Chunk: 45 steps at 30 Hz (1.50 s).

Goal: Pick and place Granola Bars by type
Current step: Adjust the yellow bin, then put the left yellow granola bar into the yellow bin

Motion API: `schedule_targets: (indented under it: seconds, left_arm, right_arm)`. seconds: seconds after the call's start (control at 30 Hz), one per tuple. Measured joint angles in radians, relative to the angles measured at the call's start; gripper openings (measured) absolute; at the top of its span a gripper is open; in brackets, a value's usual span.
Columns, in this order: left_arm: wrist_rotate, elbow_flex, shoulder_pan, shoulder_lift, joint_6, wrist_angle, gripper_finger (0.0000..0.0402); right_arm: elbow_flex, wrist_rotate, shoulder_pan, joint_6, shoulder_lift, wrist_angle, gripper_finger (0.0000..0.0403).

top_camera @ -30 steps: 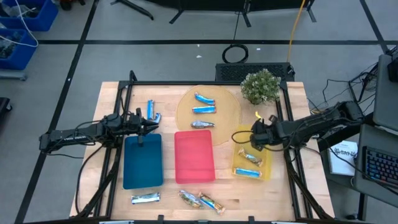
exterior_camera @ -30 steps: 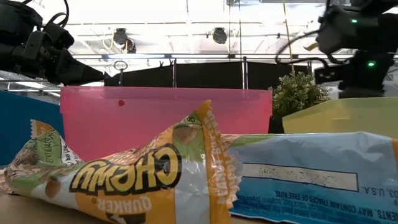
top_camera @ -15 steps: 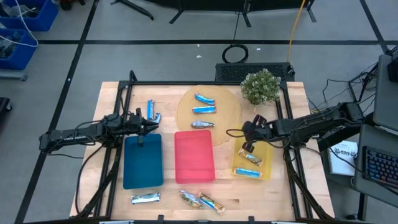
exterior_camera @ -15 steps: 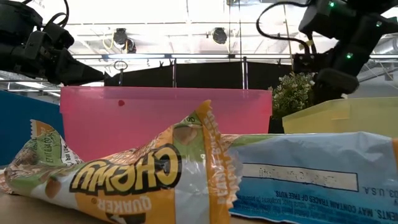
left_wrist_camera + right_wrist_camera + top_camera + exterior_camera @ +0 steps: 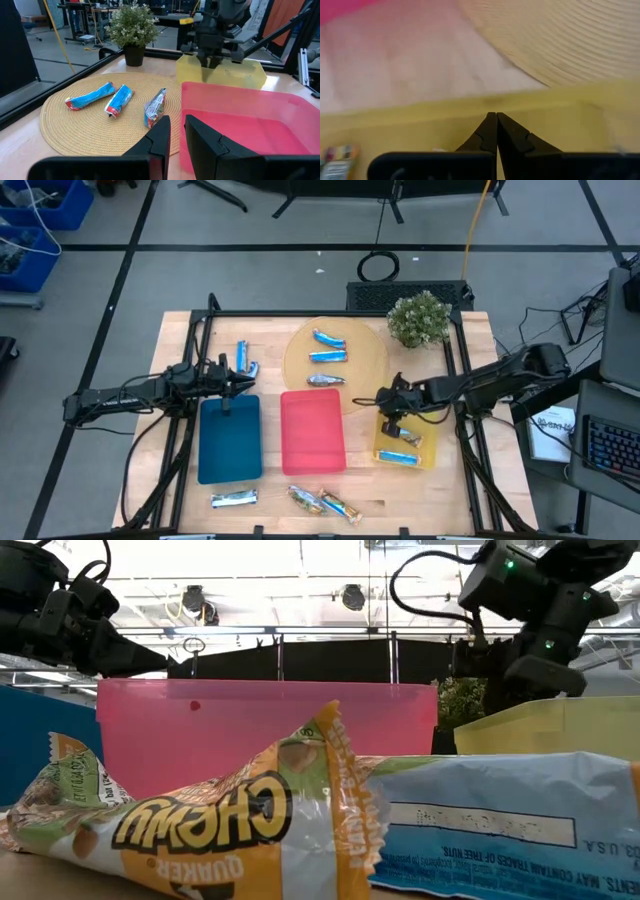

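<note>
Three granola bars (image 5: 328,356) lie on the round tan mat (image 5: 365,360); they also show in the left wrist view (image 5: 119,100). Two bars (image 5: 244,360) lie at the far left, two (image 5: 400,445) in the yellow tray (image 5: 432,450), and three (image 5: 320,501) along the near edge. My right gripper (image 5: 385,404) is shut and empty over the yellow tray's far left corner (image 5: 535,100). My left gripper (image 5: 240,385) waits over the blue tray's (image 5: 230,445) far edge, its fingers (image 5: 172,132) a narrow gap apart and empty.
A red tray (image 5: 313,430) lies between the blue and yellow trays. A potted plant (image 5: 418,320) stands at the far right. A dark frame (image 5: 200,330) runs around the table. Two bars (image 5: 300,820) lie right in front of the low camera.
My right gripper has moved toward the table's left edge, from over the yellow tray's far end to its far left corner, near the red tray. The bars in the yellow tray have stayed where they were.
</note>
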<state>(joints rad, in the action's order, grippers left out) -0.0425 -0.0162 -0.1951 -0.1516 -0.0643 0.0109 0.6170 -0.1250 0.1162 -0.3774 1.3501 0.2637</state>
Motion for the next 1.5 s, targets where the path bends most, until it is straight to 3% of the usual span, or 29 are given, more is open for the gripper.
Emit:
schedule_targets:
  seconds: [0.13, 0.33, 0.57, 0.67, 0.83, 1.03, 1.27, 1.5]
  left_arm:
    - [0.000, 0.000, 0.000, 0.000, 0.000, 0.000, 0.0063]
    - [0.000, 0.000, 0.000, 0.000, 0.000, 0.000, 0.0063]
    - [0.000, 0.000, 0.000, 0.000, 0.000, 0.000, 0.0063]
    - [-0.001, 0.000, 0.000, 0.000, 0.000, 0.000, 0.0063]
    - [0.000, 0.000, 0.000, 0.000, 0.000, 0.000, 0.0063]
    - [0.000, 0.000, 0.000, 0.000, -0.003, 0.048, 0.0063]
    - [0.007, 0.000, 0.000, 0.000, -0.172, 0.220, 0.0063]
    - [0.017, 0.000, 0.000, -0.001, -0.200, 0.200, 0.0063]
  right_arm:
    - [0.000, 0.052, 0.015, 0.076, 0.012, -0.077, 0.0000]
    - [0.000, 0.215, 0.018, 0.128, 0.012, -0.148, 0.0000]
    - [0.000, 0.229, 0.087, 0.041, -0.080, -0.113, 0.0000]
    - [0.000, 0.146, 0.149, 0.009, -0.182, -0.079, 0.0000]
    - [-0.024, -0.097, 0.269, 0.043, -0.407, -0.075, 0.0000]
    - [-0.247, -0.354, 0.396, 0.148, -0.709, -0.295, 0.0000]
    - [-0.459, -0.433, 0.412, 0.200, -0.966, -0.397, 0.0000]
    - [-0.531, -0.537, 0.412, 0.289, -1.123, -0.386, 0.0000]
